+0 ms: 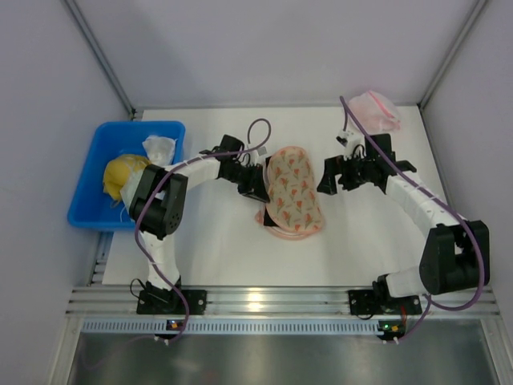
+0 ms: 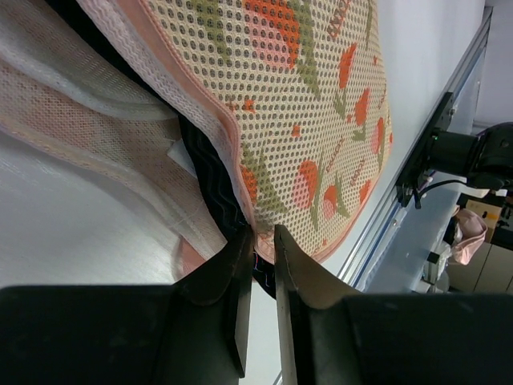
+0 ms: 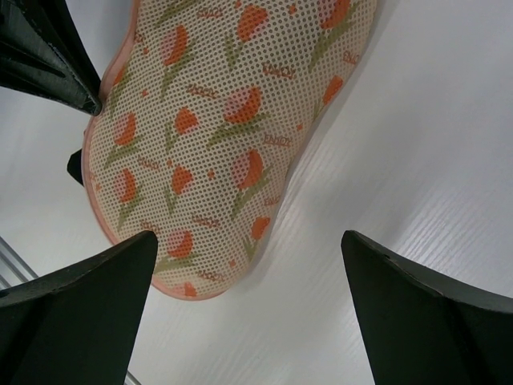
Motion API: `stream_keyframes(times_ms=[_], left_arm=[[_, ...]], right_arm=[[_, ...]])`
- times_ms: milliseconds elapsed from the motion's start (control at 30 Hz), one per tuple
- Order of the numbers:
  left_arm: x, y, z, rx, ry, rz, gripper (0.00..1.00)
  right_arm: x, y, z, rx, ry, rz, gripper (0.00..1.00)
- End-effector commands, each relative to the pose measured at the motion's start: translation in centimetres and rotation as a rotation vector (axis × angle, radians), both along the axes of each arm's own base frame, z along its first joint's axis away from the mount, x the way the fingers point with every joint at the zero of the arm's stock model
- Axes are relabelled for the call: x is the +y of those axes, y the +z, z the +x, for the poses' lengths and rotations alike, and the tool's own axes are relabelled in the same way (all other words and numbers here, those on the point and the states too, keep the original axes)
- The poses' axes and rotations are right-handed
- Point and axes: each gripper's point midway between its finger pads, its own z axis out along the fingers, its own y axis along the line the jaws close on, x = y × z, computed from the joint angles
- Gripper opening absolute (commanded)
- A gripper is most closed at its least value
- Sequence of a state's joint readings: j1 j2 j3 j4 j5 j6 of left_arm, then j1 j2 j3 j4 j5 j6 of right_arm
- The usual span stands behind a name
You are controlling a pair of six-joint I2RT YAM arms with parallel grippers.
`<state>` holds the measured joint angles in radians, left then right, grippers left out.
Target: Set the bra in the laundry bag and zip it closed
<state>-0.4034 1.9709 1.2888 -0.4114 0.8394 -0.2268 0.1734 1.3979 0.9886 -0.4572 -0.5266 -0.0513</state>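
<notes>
The laundry bag, a peach mesh pouch with red-orange flower marks, lies in the middle of the table. Its upper flap is lifted along its left side, and the black bra shows inside the gap. My left gripper sits at the bag's left rim. In the left wrist view its jaws are pinched on the pink zipper edge, with black fabric just behind. My right gripper hovers right of the bag, apart from it. In the right wrist view it stands wide open over the laundry bag and holds nothing.
A blue bin stands at the left with a yellow cloth lump and a white cloth in it. A pink-and-white mesh bundle lies at the back right corner. The metal rail runs along the near edge.
</notes>
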Motion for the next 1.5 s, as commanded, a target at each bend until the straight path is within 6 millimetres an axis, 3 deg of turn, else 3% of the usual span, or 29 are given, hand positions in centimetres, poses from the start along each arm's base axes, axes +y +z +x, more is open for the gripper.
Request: stream_keyframes(times_ms=[0, 100, 233, 433, 600, 700, 833, 1033, 1167, 1467], left_arm=[[-0.5, 1.3, 0.8, -0.021, -0.005, -0.041, 0.22], [-0.5, 0.9, 1.1, -0.026, 0.000, -0.029, 0.18], [0.3, 0.0, 1.4, -0.024, 0.036, 0.016, 0.00], [5.5, -4.9, 3.1, -0.032, 0.159, 0.258, 0.00], [7.4, -9.3, 2.5, 0.031, 0.137, 0.386, 0.00], [8.2, -10.7, 2.1, 0.054, 0.121, 0.442, 0.00], [8.9, -11.6, 1.4, 0.078, 0.117, 0.479, 0.00], [9.1, -12.4, 1.3, 0.096, 0.110, 0.490, 0.00], [9.2, -12.7, 1.4, 0.102, 0.113, 0.491, 0.00], [9.0, -12.9, 1.3, 0.116, 0.110, 0.482, 0.00]], right_arm=[[0.3, 0.4, 0.8, -0.025, 0.004, 0.030, 0.99], [0.4, 0.5, 0.9, -0.030, 0.004, 0.030, 0.99], [0.4, 0.2, 0.8, -0.020, 0.006, 0.029, 0.99], [0.3, -1.3, 0.1, 0.027, -0.001, 0.037, 0.99], [1.0, -2.8, -0.4, 0.099, -0.019, 0.093, 0.95], [1.6, -3.6, -0.9, 0.135, -0.025, 0.149, 0.92], [2.6, -4.1, -1.0, 0.182, -0.028, 0.262, 0.86], [3.8, -6.4, -2.3, 0.323, -0.038, 0.424, 0.76], [4.6, -6.2, -1.3, 0.292, -0.032, 0.527, 0.73], [5.9, -8.6, -1.8, 0.413, -0.036, 0.640, 0.57]])
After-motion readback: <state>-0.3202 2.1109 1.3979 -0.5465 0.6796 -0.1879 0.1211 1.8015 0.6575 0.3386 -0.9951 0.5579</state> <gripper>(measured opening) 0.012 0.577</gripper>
